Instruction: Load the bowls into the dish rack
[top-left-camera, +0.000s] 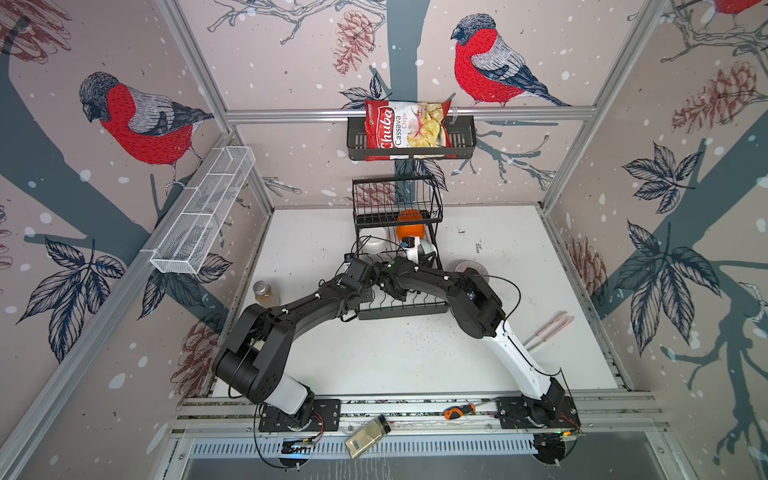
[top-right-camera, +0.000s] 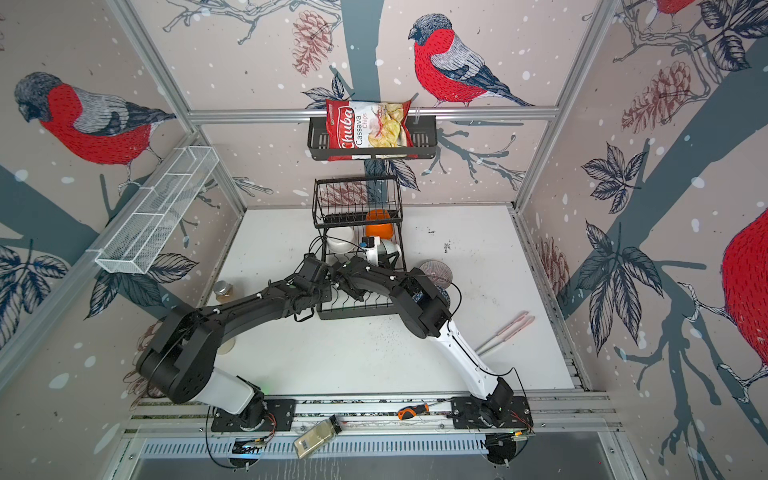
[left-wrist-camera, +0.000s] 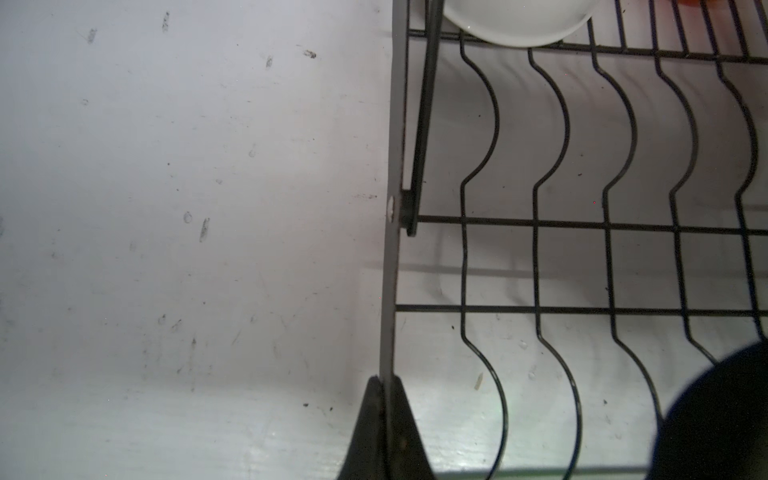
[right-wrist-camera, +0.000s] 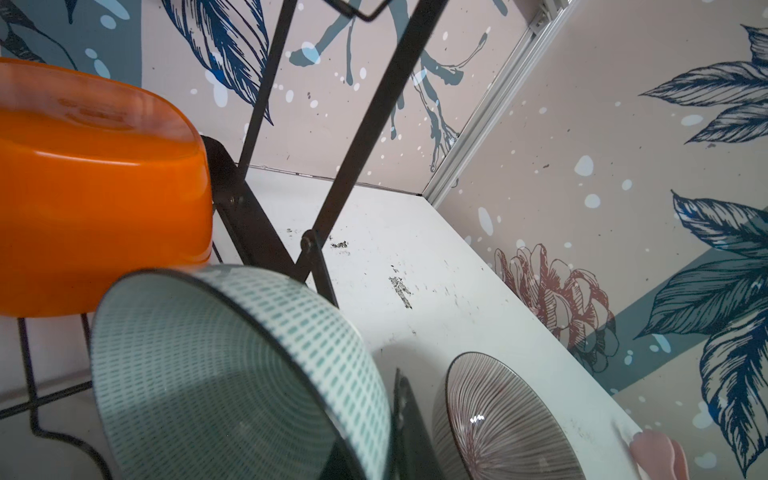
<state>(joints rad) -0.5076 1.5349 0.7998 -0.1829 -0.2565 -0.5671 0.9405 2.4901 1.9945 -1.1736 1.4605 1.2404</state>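
Observation:
The black wire dish rack (top-left-camera: 401, 309) stands mid-table, and both arms meet over it. My left gripper (left-wrist-camera: 386, 380) is shut on the rack's grey side rail (left-wrist-camera: 395, 124). A white bowl (top-left-camera: 372, 241) lies on the lower grid (left-wrist-camera: 540, 224). An orange bowl (right-wrist-camera: 95, 187) sits upside down at the back of the rack, under the raised basket (top-left-camera: 397, 199). My right gripper (right-wrist-camera: 390, 419) is shut on the rim of a mint-green patterned bowl (right-wrist-camera: 232, 365), which it holds tilted over the rack. A brown-striped bowl (right-wrist-camera: 498, 419) rests on the table beside the rack.
A glass jar (top-left-camera: 264, 291) stands left of the rack. Pink-tipped tongs (top-left-camera: 548, 328) lie at the right. A screwdriver (top-left-camera: 459, 410) and a small bottle (top-left-camera: 368, 436) lie on the front rail. A chip bag (top-left-camera: 407, 131) fills the wall shelf, and a white mesh trough (top-left-camera: 203, 212) hangs at the left.

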